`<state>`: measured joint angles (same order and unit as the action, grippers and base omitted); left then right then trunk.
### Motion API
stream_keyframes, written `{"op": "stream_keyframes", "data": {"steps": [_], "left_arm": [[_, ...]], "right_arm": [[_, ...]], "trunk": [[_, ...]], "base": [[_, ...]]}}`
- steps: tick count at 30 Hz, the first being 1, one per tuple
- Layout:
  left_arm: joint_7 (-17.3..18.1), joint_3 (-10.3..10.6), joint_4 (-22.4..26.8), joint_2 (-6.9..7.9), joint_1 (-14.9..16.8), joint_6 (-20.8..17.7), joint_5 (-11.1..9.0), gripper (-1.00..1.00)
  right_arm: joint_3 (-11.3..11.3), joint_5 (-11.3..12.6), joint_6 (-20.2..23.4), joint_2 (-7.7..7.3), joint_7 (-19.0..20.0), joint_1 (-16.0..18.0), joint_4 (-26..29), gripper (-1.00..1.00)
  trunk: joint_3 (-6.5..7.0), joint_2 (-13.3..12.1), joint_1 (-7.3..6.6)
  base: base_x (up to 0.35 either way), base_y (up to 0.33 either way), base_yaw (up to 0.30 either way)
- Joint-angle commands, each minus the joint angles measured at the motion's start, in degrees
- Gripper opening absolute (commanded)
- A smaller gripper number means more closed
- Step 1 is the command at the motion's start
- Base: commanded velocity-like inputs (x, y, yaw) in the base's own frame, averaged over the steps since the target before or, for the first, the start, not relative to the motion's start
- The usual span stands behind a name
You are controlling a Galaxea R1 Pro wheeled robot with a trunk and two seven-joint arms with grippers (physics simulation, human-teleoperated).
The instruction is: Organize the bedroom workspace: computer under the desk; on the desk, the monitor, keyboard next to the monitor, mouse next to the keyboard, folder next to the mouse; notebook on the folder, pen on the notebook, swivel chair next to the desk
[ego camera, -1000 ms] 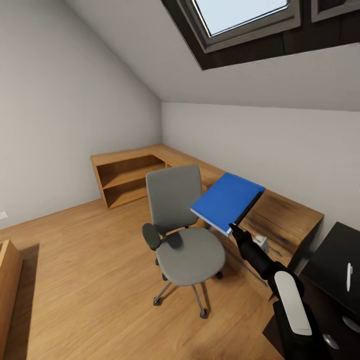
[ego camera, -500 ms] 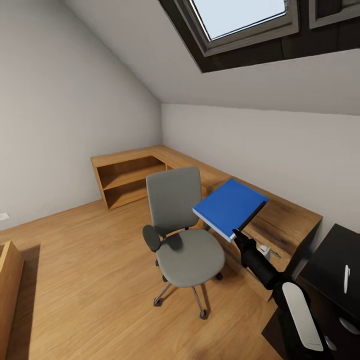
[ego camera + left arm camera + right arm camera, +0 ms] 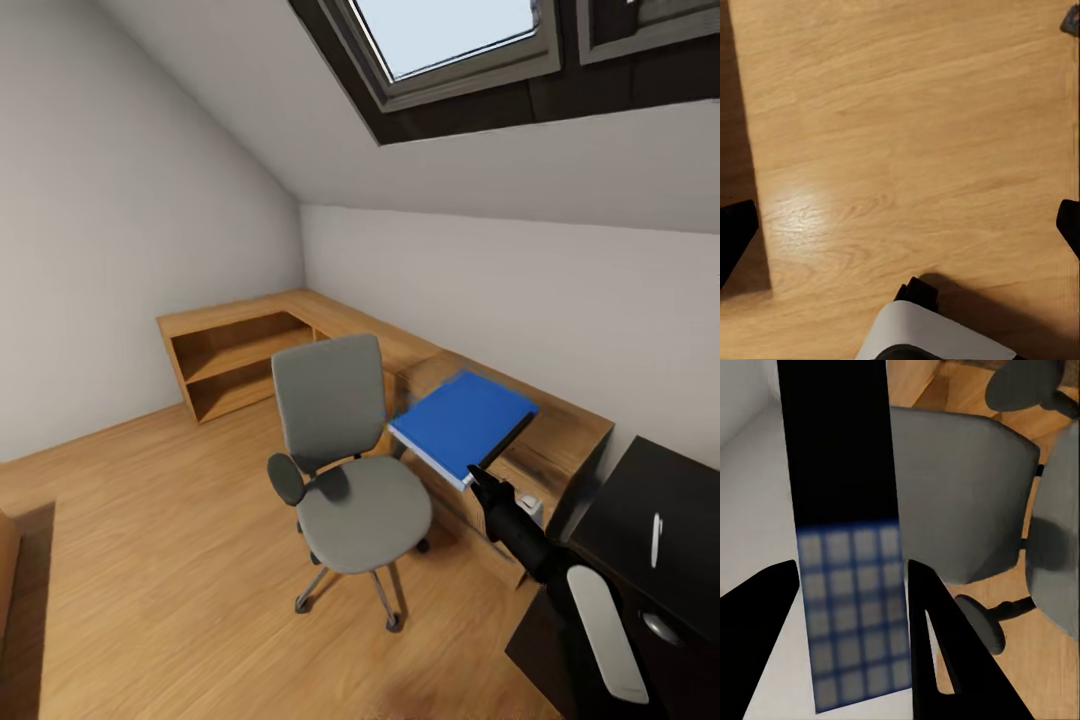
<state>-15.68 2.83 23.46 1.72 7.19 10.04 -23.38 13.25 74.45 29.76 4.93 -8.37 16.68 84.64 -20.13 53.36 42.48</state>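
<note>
Aloft, the right end effector (image 3: 484,487) clamps the folder (image 3: 462,424) beside the swivel chair (image 3: 345,472).

Folder (image 3: 463,421) bright blue – swivel chair (image 3: 345,455) grey – desk (image 3: 655,520) black.

My head camera is looking down across the bedroom at the swivel chair (image 3: 345,470); my right wrist camera is sitting close, sharing that chair; my left is facing the floor (image 3: 907,135).
</note>
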Motion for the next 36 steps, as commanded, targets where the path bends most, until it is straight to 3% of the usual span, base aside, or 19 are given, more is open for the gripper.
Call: {"op": "stream_keyframes", "data": {"steps": [1,3,9,17,22,29,36], "left_arm": [[-0.3,1.3,-0.1,0.01,0.0,1.6,-0.4,1.0],[-0.3,2.1,-1.2,-0.02,0.0,4.5,-0.4,1.0],[-0.3,2.4,-1.8,-0.04,0.0,5.6,-0.4,1.0],[-0.2,2.5,-2.3,0.03,0.0,5.6,-0.4,1.0],[-0.2,2.5,-2.8,0.03,0.0,5.6,-0.4,1.0],[-0.3,2.4,-3.3,0.12,0.0,5.3,-0.7,1.0],[-0.3,2.2,-19.0,-0.56,0.0,4.9,-0.7,1.0]], "right_arm": [[0.8,0.7,0.3,0.09,-1.5,0.1,0.0,-1.0],[2.2,0.7,0.2,0.15,-4.1,0.1,-0.2,-1.0],[2.8,0.7,0.0,0.05,-5.6,0.1,-0.3,-1.0],[3.8,0.7,-0.1,-0.01,-6.8,0.1,-0.2,-1.0],[6.8,0.8,-0.1,-0.44,-6.8,0.1,-0.2,-1.0],[7.2,0.8,-0.1,-0.52,-6.8,0.1,-0.2,-1.0],[7.2,0.8,-0.1,-0.56,-6.8,0.1,-0.2,-1.0]], "trunk": [[0.05,-0.4,-0.22],[0.26,-1.2,-0.66],[0.9,-3.6,-1.98],[0.32,-3.6,-1.98],[-0.02,-3.6,-1.98],[-0.51,-3.6,-1.98],[-0.99,-3.6,-1.98]], "base": [[0.0,0.0,-0.197],[0.0,0.0,-0.193],[0.0,0.0,-0.189],[0.0,0.0,-0.2],[0.0,0.0,-0.211],[0.0,0.0,-0.211],[0.0,0.0,-0.211]]}}
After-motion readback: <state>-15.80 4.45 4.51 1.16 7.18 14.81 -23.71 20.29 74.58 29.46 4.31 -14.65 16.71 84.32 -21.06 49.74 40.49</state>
